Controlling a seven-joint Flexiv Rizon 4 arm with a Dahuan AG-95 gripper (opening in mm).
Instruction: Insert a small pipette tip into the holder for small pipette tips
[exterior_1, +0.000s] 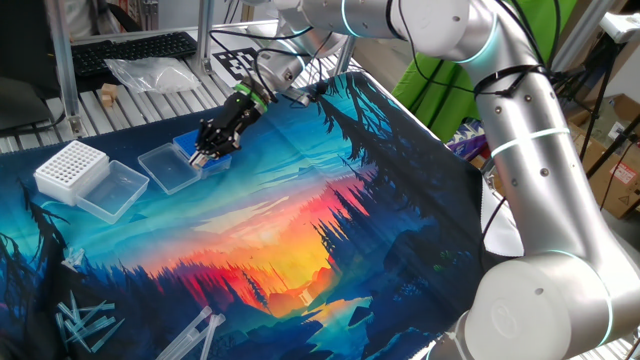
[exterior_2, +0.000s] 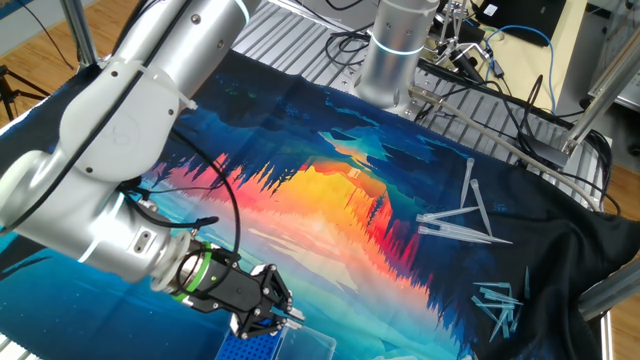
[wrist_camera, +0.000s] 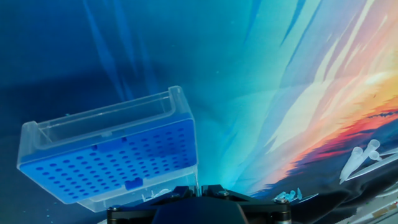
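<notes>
Hand view shows at its lower left the blue holder for small pipette tips (wrist_camera: 118, 165), seen with its grid of tiny holes facing up and its clear hinged lid (wrist_camera: 102, 127) folded back behind it; the holder lies on the printed sunset mat (wrist_camera: 261, 93), just ahead of the black gripper body at the bottom edge. Loose clear pipette tips (wrist_camera: 364, 158) are seen at the right edge of that view. From one fixed view, the gripper (exterior_1: 203, 156) is seen tilted downward over the holder (exterior_1: 190, 147), its fingers drawn together; whether a tip is pinched between them cannot be told, as anything there is too small to make out. Beside the holder, its clear lid (exterior_1: 170, 166) lies open on the mat, and further left a larger white rack (exterior_1: 70, 168) with bigger holes is placed next to its own clear lid (exterior_1: 112, 190). A scatter of tips (exterior_1: 85, 322) is visible at the lower left corner. From the other fixed view, the gripper (exterior_2: 272, 318) is seen just above a corner of the blue holder (exterior_2: 250, 348), while larger pipette tips (exterior_2: 465, 215) and a heap of small ones (exterior_2: 500, 300) lie well apart on the right side of the mat (exterior_2: 330, 200).
</notes>
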